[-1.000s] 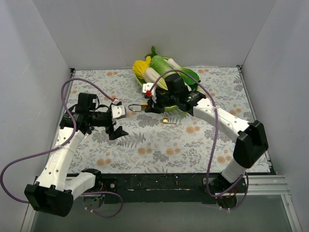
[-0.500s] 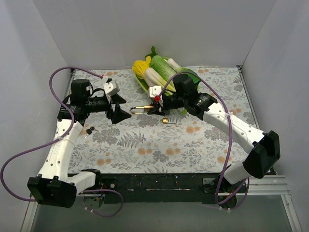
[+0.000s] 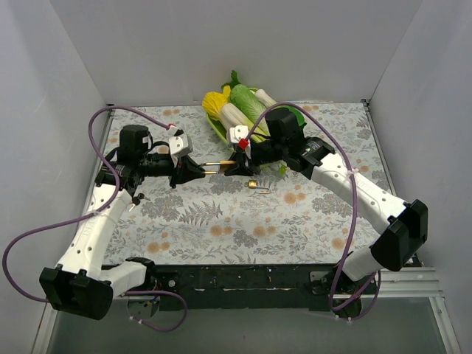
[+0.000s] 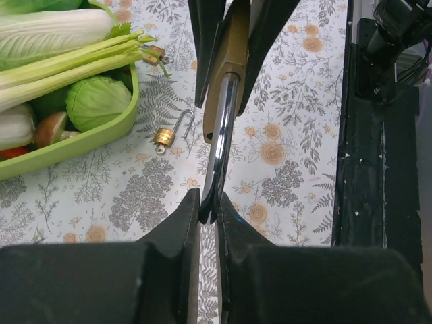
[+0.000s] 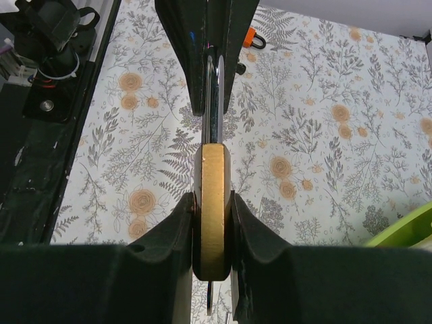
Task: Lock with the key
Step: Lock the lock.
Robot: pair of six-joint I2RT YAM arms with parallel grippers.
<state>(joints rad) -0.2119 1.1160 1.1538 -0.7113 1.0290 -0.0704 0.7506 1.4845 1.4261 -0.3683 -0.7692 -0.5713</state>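
Holding padlock (image 3: 220, 164) aloft over mid-counter (image 3: 221, 228). Left claw (image 4: 208, 210) pinched on the steel shackle (image 4: 219, 128); right claw (image 5: 211, 216) clamped around the brass body (image 5: 211, 182). Step: steadying. Next, likely: fetching the key, not clearly seen.

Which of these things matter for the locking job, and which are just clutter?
In play: large brass padlock, its body in the right end effector, its shackle in the left end effector; small orange item beyond, possibly the key, too small to tell.
Lying about: small padlock beside the green tray; vegetables in it.
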